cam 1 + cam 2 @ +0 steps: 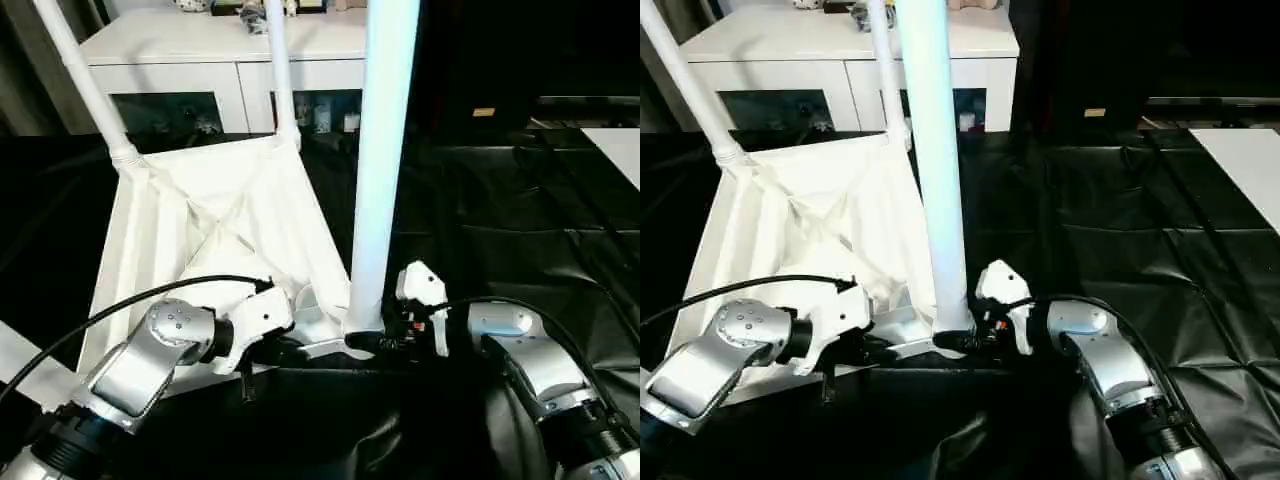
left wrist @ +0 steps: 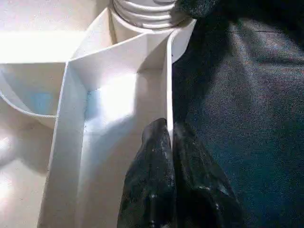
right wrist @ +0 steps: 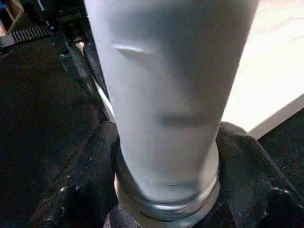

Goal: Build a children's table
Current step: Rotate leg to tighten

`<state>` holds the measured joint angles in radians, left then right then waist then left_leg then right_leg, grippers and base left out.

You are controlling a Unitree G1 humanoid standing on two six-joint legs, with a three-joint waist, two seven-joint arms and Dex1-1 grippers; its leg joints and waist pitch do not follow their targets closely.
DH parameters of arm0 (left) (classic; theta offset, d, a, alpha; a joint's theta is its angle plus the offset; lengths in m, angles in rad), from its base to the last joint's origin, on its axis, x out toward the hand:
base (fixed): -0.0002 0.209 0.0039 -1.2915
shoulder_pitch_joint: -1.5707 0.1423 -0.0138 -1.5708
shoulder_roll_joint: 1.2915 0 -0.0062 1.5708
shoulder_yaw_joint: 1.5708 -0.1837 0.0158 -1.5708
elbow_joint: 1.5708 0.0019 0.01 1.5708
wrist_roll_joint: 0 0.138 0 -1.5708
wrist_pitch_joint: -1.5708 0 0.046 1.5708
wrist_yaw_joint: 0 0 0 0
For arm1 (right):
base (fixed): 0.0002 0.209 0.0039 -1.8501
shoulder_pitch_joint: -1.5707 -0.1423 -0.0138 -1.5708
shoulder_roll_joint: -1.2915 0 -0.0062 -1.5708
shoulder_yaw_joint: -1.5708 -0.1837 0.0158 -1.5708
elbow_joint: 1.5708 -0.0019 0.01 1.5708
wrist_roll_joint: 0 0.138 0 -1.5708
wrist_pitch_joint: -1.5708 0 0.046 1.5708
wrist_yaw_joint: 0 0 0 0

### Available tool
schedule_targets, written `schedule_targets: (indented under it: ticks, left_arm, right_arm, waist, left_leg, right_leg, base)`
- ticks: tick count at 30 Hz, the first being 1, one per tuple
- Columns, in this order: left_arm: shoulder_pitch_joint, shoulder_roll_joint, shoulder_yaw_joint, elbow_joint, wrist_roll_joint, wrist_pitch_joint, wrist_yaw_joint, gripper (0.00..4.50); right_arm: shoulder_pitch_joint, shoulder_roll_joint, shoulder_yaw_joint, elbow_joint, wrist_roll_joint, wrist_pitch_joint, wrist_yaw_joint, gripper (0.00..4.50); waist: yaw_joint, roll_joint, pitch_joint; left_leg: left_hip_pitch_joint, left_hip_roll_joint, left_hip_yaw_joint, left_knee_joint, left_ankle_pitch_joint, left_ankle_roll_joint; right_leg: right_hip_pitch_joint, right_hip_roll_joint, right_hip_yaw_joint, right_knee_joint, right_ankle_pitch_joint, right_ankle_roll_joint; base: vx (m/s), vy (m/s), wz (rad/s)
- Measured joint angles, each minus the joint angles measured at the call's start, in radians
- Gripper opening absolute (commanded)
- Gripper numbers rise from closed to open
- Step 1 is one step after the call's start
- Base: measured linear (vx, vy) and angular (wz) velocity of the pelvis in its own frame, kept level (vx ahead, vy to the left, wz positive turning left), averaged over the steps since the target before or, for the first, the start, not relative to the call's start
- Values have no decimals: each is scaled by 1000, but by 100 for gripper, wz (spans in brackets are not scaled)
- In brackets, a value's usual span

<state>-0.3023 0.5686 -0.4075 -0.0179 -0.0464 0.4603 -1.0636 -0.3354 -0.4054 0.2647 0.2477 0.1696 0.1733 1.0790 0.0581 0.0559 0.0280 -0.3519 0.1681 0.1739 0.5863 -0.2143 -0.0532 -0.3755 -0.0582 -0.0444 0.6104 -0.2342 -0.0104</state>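
Observation:
The children's table lies upside down on black cloth, its ribbed white tabletop (image 1: 200, 230) facing up. Two white legs stand in the far corners, one at the left (image 1: 85, 85) and one at the right (image 1: 280, 70). A third leg (image 1: 380, 150) rises upright from the near right corner socket (image 3: 166, 209). My left gripper (image 2: 169, 137) is shut on the thin rim wall (image 2: 168, 71) of the tabletop, close to that socket. My right gripper (image 3: 168, 142) hugs the base of the near leg (image 3: 166, 85), one black finger (image 3: 85, 175) pressed to each side.
A white cabinet (image 1: 220, 50) with glass doors stands behind the table. Creased black cloth (image 1: 500, 200) covers the floor to the right. A white panel (image 1: 620, 140) shows at the right edge. A black cable (image 1: 150, 295) arcs over my left forearm.

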Motion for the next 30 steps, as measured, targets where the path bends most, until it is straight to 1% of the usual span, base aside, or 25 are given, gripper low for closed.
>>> schedule_targets:
  ticks: [2, 4, 7, 9, 12, 13, 15, 18, 21, 23, 24, 25, 29, 30]
  left_arm:
    - [1, 1, 0, -1, 0, 0, 0, 0]
    - [3, 0, 7, 1, 0, 10, 1, 0]
    - [-8, -38, 28, 33, 6, 38, 44, 0]
    - [-20, -84, 35, 63, 15, 44, 95, 0]
    - [-60, -210, 59, 136, 43, 94, 245, 0]
    - [-67, -242, 67, 153, 43, 106, 283, 0]
    - [-88, -308, 79, 202, 45, 113, 362, 0]
    - [-115, -361, 76, 261, 55, 102, 428, 0]
    - [-139, -379, 72, 303, 69, 87, 441, 0]
    - [-142, -380, 70, 309, 73, 82, 442, 0]
    - [-142, -376, 66, 305, 74, 81, 439, 0]
    - [-142, -371, 62, 301, 74, 79, 435, 0]
    - [-137, -328, 47, 265, 72, 78, 397, 0]
    - [-134, -317, 41, 254, 71, 78, 383, 0]
  right_arm:
    - [0, 1, 0, 1, 0, -1, 0, 266]
    - [0, 21, -3, 12, -2, -5, -18, 265]
    - [0, 75, -27, 50, -16, -9, -121, 265]
    - [0, 119, -49, 71, -26, -4, -209, 265]
    - [-2, 233, -121, 116, -64, 11, -483, 265]
    - [-3, 261, -133, 122, -76, 15, -556, 265]
    - [-12, 310, -146, 130, -108, 35, -709, 265]
    - [-26, 357, -150, 143, -152, 52, -857, 264]
    - [-43, 390, -150, 165, -182, 53, -937, 264]
    - [-47, 400, -150, 171, -184, 44, -944, 264]
    - [-41, 398, -152, 171, -181, 29, -935, 320]
    - [-36, 396, -153, 171, -179, 16, -926, 334]
    - [-16, 362, -148, 159, -158, 5, -843, 351]
    - [-16, 350, -148, 155, -148, 2, -818, 373]
  waist:
    - [0, 0, 0]
    - [-1, 0, 0]
    - [-11, 0, 0]
    - [-18, 0, 0]
    - [-27, 0, 0]
    - [-28, 1, -1]
    - [-28, 2, -2]
    - [-26, 3, -4]
    - [-26, 7, -7]
    - [-26, 9, -8]
    - [-26, 9, -8]
    - [-26, 9, -7]
    - [-29, 5, -4]
    - [-29, 5, -4]
  left_leg:
    - [0, 0, 0, 0, 0, 0]
    - [0, 0, 0, 0, 0, 0]
    - [3, 0, 0, 1, -1, -3]
    - [5, 0, 0, 1, -3, -6]
    - [6, 0, 0, 1, -2, -8]
    - [7, 0, 0, 1, -2, -8]
    - [7, 0, 0, 1, -2, -8]
    - [8, -1, 0, 1, -2, -8]
    - [9, -1, 0, 0, -2, -8]
    - [9, -1, 0, 0, -2, -8]
    - [9, -1, 0, -1, -2, -8]
    - [8, -1, 0, -1, -2, -8]
    - [4, -1, 0, -3, -2, -8]
    - [3, 0, -1, -2, -2, -8]
  right_leg:
    - [0, 0, 0, 0, 0, 0]
    - [0, 0, 0, 0, 0, 0]
    - [5, 0, 0, 3, 0, -1]
    - [7, 0, 0, 2, 2, -2]
    - [8, 0, 1, 2, 2, -2]
    - [8, 0, 1, 1, 2, -1]
    - [9, 0, 1, 0, 2, 0]
    - [10, 0, 2, 0, 1, 1]
    - [11, 0, 3, 0, 1, 2]
    - [10, 0, 3, 0, 1, 2]
    - [10, 0, 3, 0, 0, 3]
    - [10, 0, 2, 0, 0, 3]
    - [6, 0, 2, 0, 2, 2]
    - [4, 0, 1, 0, 5, 0]
  base:
    - [0, 0, 0]
    - [0, 0, 0]
    - [0, 0, 0]
    - [0, 0, 0]
    - [-23, 0, 0]
    - [0, 0, 0]
    - [0, 0, 0]
    - [0, 0, 0]
    - [0, 0, 0]
    - [0, 0, 0]
    - [0, 0, 0]
    - [0, 0, 0]
    - [0, 0, 0]
    - [0, 0, 0]
